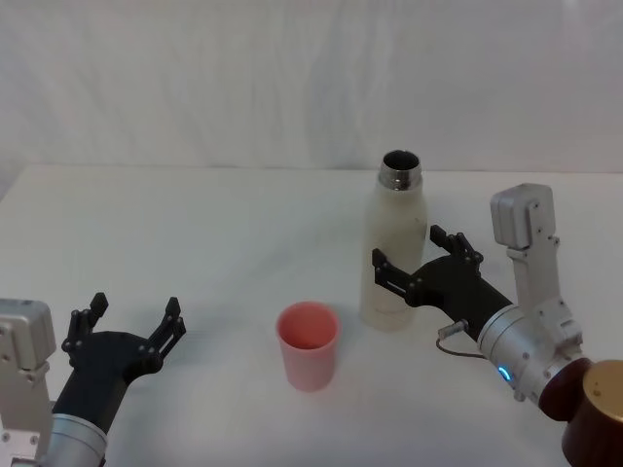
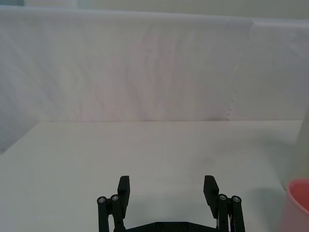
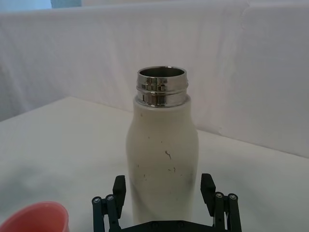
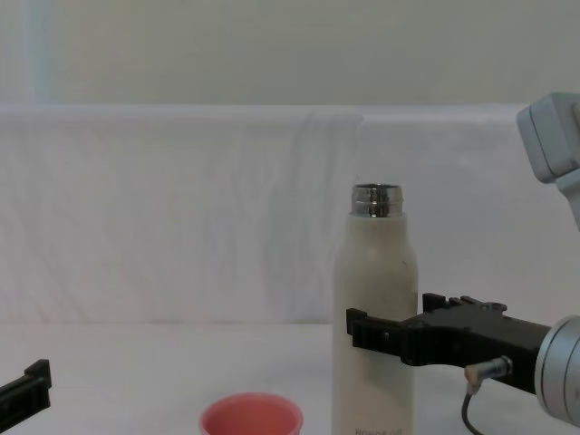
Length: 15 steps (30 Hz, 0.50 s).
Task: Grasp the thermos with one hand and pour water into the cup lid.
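two wide-spread fingers of right gripper flanking upright cream-white matte thermos beside salmon-pink cup lid: best closed squarely mid-body before lifting; left gripper open, idle.

The table is bare across its whole left and far parts, so a gripper could pass there freely up to the white backdrop at the far edge. Two things stand in the way, one right of centre, one near the middle: the thermos, upright and open-necked, and the cup lid nearer and to its left, with a narrow gap between them. The right gripper brackets the thermos with fingers spread on either side, blocking the approach from the right. The left gripper sits open at the near left, well apart from the cup lid.
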Each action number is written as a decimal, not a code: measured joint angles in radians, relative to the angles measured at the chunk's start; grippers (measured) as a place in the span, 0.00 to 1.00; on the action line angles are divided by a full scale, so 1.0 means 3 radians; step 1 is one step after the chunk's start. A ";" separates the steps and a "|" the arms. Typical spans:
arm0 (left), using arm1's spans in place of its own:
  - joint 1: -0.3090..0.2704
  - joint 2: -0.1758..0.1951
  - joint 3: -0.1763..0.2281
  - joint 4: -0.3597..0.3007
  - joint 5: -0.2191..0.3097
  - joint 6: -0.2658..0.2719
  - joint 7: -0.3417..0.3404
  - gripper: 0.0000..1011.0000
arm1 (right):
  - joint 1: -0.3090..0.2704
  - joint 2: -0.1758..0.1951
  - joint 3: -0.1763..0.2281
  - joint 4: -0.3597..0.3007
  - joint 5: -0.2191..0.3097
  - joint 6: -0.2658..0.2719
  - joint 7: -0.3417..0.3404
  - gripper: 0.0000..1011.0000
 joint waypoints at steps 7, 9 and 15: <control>0.0000 0.0000 0.0000 0.0000 0.0000 0.0000 0.0000 0.99 | 0.0030 -0.0016 0.0000 0.0036 -0.0001 -0.0002 -0.0005 0.99; 0.0000 0.0000 0.0000 0.0000 0.0000 0.0000 0.0000 0.99 | 0.0038 -0.0021 -0.0001 0.0044 -0.0001 -0.0003 -0.0006 0.99; 0.0000 0.0000 0.0000 0.0000 0.0000 0.0000 0.0000 0.99 | 0.0077 -0.0039 -0.0007 0.0079 -0.0005 0.0000 -0.0009 0.99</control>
